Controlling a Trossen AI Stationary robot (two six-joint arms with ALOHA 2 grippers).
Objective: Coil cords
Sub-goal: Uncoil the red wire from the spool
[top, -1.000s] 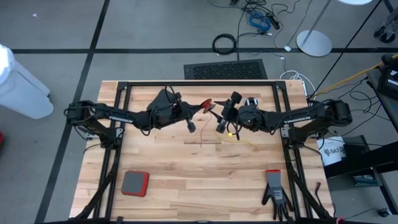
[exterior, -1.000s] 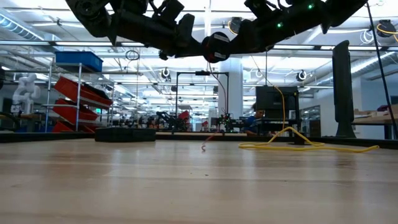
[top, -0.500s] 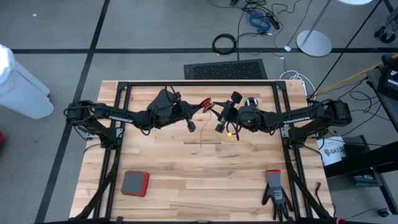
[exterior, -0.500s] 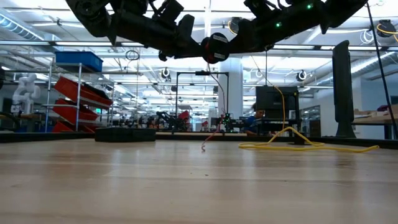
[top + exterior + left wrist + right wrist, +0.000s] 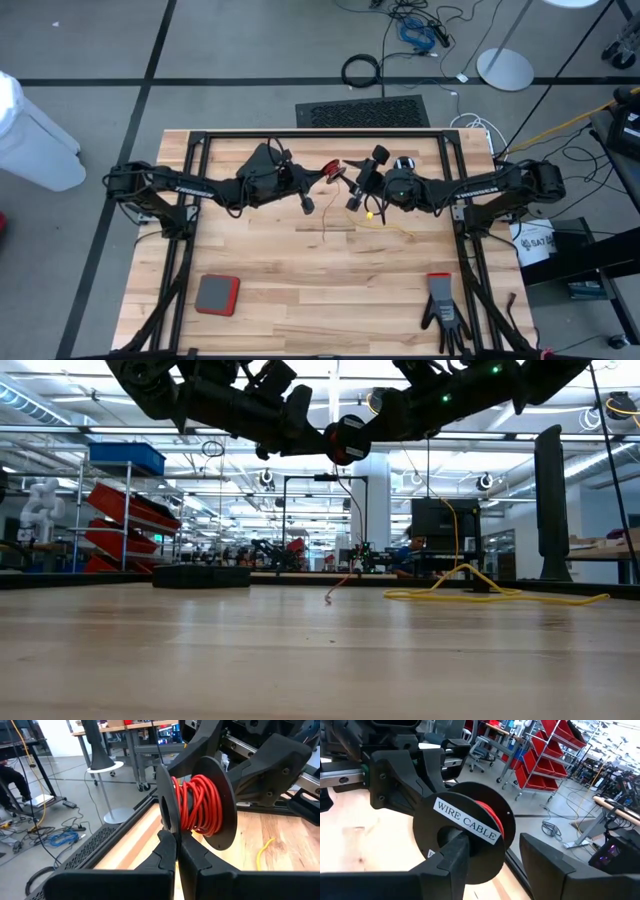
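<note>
Above the far middle of the wooden counter (image 5: 300,270), two dark arms meeting, one from each side. Left hand (image 5: 177,851) closed on the rim of one black reel (image 5: 200,802), wound with the reddish-orange cord (image 5: 195,810) and held up in the air, well off the boards; same reel seen from the right wrist with a white label reading WIRE CABLE. Right hand (image 5: 362,182) part open at that reel, one finger (image 5: 451,855) lying against the reel's face at its centre, the other finger standing free beside it; cannot tell if anything is gripped. One loose reddish-orange strand (image 5: 325,222) hanging from the reel down to the boards. One yellow cord (image 5: 392,224) lying uncoiled on the counter below the right arm, near the strand but apart from it. On the near part of the counter, one red-and-grey flat pad (image 5: 217,294) at the left and one dark glove (image 5: 444,310) at the right, well apart from each other.
</note>
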